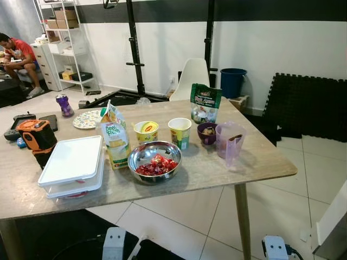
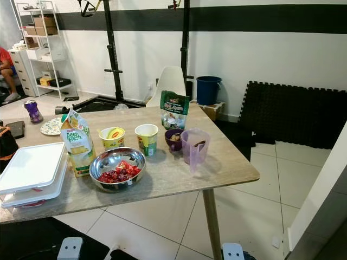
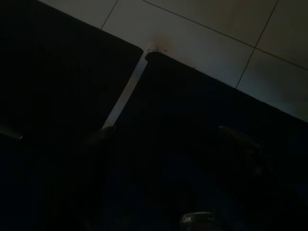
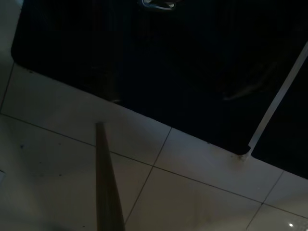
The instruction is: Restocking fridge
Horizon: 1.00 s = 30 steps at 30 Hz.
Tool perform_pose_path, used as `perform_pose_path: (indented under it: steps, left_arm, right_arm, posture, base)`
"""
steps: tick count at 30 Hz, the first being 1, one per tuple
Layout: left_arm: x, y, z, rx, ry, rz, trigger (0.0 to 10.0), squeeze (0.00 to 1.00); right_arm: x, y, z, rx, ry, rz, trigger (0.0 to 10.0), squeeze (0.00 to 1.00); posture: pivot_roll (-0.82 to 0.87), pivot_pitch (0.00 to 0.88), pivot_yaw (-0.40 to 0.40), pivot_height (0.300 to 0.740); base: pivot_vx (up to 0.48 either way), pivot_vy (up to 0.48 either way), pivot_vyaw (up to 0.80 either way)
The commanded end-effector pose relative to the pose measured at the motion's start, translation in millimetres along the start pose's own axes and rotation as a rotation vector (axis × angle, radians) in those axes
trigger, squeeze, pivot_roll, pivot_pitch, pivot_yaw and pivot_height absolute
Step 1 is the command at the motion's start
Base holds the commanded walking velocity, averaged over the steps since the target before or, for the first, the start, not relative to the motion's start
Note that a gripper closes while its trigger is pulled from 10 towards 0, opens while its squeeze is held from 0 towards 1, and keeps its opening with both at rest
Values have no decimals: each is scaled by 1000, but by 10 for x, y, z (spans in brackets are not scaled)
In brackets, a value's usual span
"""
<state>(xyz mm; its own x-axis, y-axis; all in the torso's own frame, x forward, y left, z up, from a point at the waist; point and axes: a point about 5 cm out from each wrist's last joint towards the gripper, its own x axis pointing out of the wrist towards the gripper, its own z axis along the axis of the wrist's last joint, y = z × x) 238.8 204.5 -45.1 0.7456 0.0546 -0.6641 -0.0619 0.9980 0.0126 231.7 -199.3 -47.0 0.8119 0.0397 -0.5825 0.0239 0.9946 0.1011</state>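
Food stands on a wooden table (image 1: 260,162): a Peel Fresh juice carton (image 1: 115,142), a steel bowl of red pieces (image 1: 155,161), a yellow Maggi cup (image 1: 146,131), a taller yellow-green cup (image 1: 179,131), a small purple bowl (image 1: 206,132), a pink jug (image 1: 230,141), a green bag (image 1: 205,103) and a flat white lidded container (image 1: 72,165). Both arms hang idle below table height. In its dark wrist view, the left gripper (image 3: 163,137) is over a black mat. The right gripper (image 4: 173,91) is over the mat's edge and pale tiles.
A patterned plate (image 1: 87,119), purple bottle (image 1: 64,105) and orange device (image 1: 35,135) sit at the table's left. Behind are a white chair (image 1: 191,76), blue bin (image 1: 233,82) and black foam mats (image 1: 309,105). A person (image 1: 19,54) sits far left. A white panel (image 2: 320,200) stands close at right.
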Motion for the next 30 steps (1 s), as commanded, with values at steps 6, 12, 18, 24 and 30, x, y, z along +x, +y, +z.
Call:
perform_pose_path:
  steps: [6, 12, 18, 24, 30]
  left_arm:
    - [-1, -45, -33, -16, 7, -16, 0, 0]
    - [-4, -47, -47, 5, 13, -7, 10000, 1000]
    - [-4, -56, -45, -2, 10, -17, 0, 1000]
    - [-6, -60, -50, -8, 9, -24, 0, 0]
    - [-4, -57, -46, 6, 11, -17, 2863, 702]
  right_arm:
    - [-13, -7, -47, 2, 22, -9, 0, 0]
    - [-13, -9, -47, -10, 25, -10, 10000, 1000]
    - [-16, -11, -53, -22, 27, -13, 10000, 1000]
    - [-19, -16, -56, -14, 22, -21, 0, 67]
    - [-18, -22, -51, -23, 23, -24, 0, 0]
  posture:
    - [22, 12, 37, 740]
    - [21, 13, 37, 740]
    - [21, 14, 37, 740]
    - [21, 15, 38, 740]
    - [23, 21, 39, 740]
  base:
    - [0, 0, 0]
    - [0, 0, 0]
    - [0, 0, 0]
    - [0, 0, 0]
    - [0, 0, 0]
